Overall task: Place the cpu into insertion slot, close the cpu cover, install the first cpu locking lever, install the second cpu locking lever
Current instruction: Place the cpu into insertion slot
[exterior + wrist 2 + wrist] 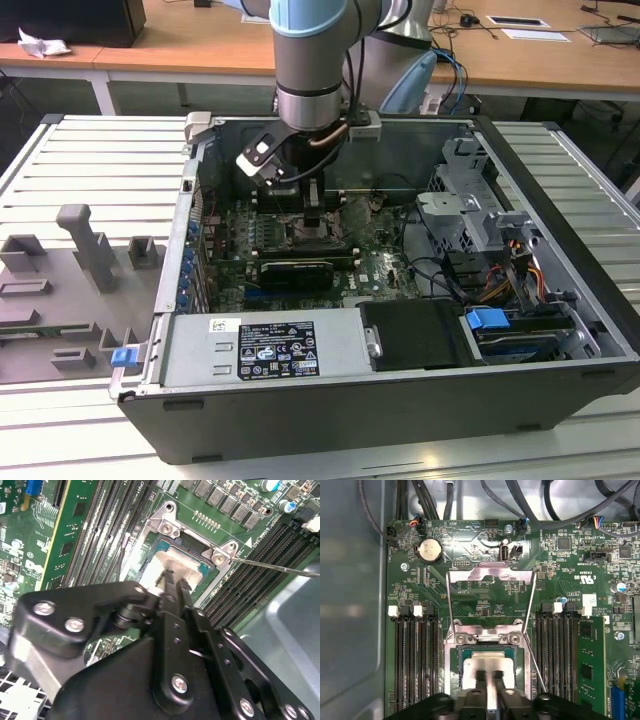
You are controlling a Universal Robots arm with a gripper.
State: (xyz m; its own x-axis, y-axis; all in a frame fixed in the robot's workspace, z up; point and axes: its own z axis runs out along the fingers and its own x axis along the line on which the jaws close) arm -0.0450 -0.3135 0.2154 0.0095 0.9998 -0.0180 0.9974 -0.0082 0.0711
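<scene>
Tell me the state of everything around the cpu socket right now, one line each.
cpu: seated flat in the insertion slot.
insertion slot: filled, uncovered.
cpu cover: hinged open, clear of the slot.
locking lever: unlatched, sticking out free.
gripper: fingers slightly apart, over the cpu.

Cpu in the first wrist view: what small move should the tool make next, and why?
Probably lift the tool straight up, clear of the socket. The cpu lies flat inside it with the tool slightly open over its top, and the cover is flipped back open, not yet closed.
</scene>
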